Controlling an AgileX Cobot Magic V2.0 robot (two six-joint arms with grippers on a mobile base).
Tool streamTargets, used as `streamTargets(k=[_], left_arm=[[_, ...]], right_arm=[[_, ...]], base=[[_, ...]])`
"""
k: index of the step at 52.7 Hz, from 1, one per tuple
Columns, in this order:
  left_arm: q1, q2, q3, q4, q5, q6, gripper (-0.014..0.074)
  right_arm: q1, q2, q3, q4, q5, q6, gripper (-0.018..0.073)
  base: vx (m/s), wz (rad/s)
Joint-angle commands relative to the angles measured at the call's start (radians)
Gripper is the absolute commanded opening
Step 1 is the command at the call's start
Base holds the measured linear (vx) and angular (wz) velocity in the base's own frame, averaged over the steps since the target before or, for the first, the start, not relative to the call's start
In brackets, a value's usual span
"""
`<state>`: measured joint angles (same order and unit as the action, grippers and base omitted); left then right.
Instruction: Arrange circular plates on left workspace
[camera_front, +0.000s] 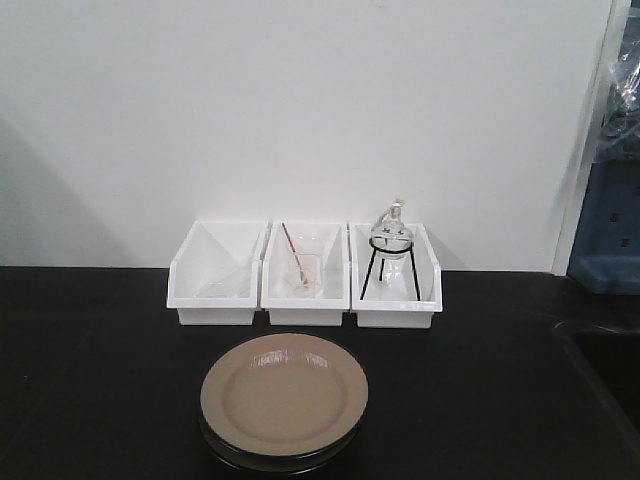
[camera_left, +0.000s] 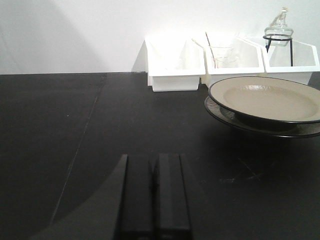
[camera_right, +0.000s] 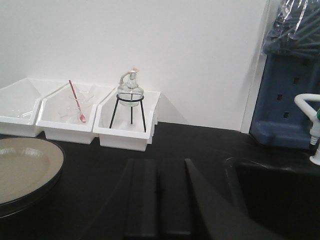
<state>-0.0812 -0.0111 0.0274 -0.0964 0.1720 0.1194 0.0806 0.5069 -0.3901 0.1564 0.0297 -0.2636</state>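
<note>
While both arms hang low over the black surface, the two plates sit stacked, beige face up, near the front edge and just before three white bins standing along the far wall. The left hand has its fingers pressed together, clenched on nothing, well left of the stack. The right hand is likewise clenched and bare, between the stack and the sink.

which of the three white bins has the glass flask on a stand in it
The right-hand bin: it holds a round glass flask on a black wire stand. The middle bin holds a beaker with a red rod.
</note>
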Motion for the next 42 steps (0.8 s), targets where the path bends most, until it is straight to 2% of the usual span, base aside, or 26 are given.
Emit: streamTargets(k=[1, 6, 14, 20, 27, 42], left_arm=[[-0.006, -0.017, 0.02, -0.004, -0.091, -0.009, 0.0002], [-0.006, -0.017, 0.02, -0.004, -0.091, -0.009, 0.0002], [-0.006, -0.016, 0.02, -0.004, -0.091, -0.009, 0.0002], [-0.006, -0.016, 0.02, -0.004, -0.091, -0.009, 0.0002], [-0.006, -0.017, 0.02, -0.004, -0.09, -0.009, 0.0002], [-0.006, -0.016, 0.02, -0.004, -0.09, -0.009, 0.0002]], right_arm=[[-0.001, -0.033, 0.003, -0.045, -0.072, 0.023, -0.0003], [-0.001, -0.127, 0.111, -0.058, -0.057, 0.136, -0.0003], [-0.001, -0.303, 0.33, -0.196, -0.058, 0.264, -0.0003], [-0.001, -0.415, 0.442, -0.202, -0.06, 0.264, -0.0003], [-0.001, -0.532, 0.44, -0.204, 0.027, 0.254, -0.0003], [0.0, -0.53, 0.44, -0.202, 0.034, 0.255, -0.0003]], base=[[0.0, 0.0], [0.0, 0.0], [0.0, 0.0], [0.0, 0.0], [0.0, 0.0], [0.0, 0.0]])
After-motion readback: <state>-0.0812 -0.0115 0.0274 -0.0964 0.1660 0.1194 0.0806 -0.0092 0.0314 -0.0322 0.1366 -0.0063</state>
